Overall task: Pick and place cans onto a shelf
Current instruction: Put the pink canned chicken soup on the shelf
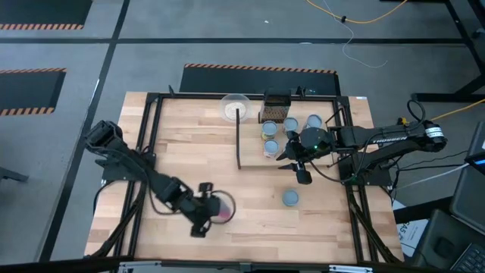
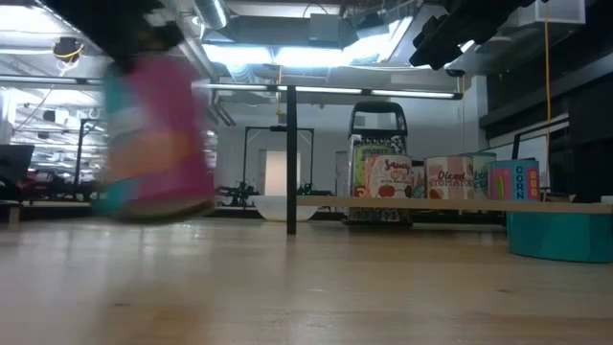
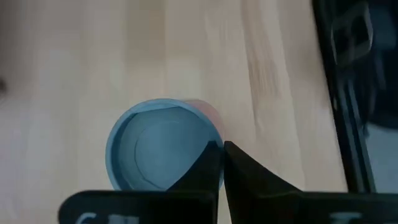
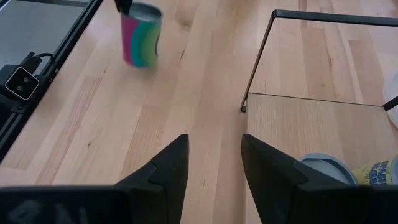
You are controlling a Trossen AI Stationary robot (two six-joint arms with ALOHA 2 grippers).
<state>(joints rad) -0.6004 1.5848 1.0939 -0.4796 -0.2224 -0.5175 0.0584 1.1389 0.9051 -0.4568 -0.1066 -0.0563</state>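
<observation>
At about seven o'clock above the pale wooden tabletop (image 1: pixel 250 189), the left gripper (image 1: pixel 206 214) has its two dark fingers pressed tip to tip, and they have closed on the rim of the short pink-labelled can with a pale blue round top (image 3: pixel 163 152), which hangs from them: in the left wrist view the joined tips overlap the can's rim at one side. The pale rectangular wooden shelf (image 1: pixel 254 148), already carrying several tins, lies toward one o'clock from this can. The right gripper (image 4: pixel 211 158) waits with fingers parted at the shelf's three o'clock side, with another blue-topped tin (image 1: pixel 290 198) on the table near it, well apart from the left arm.
</observation>
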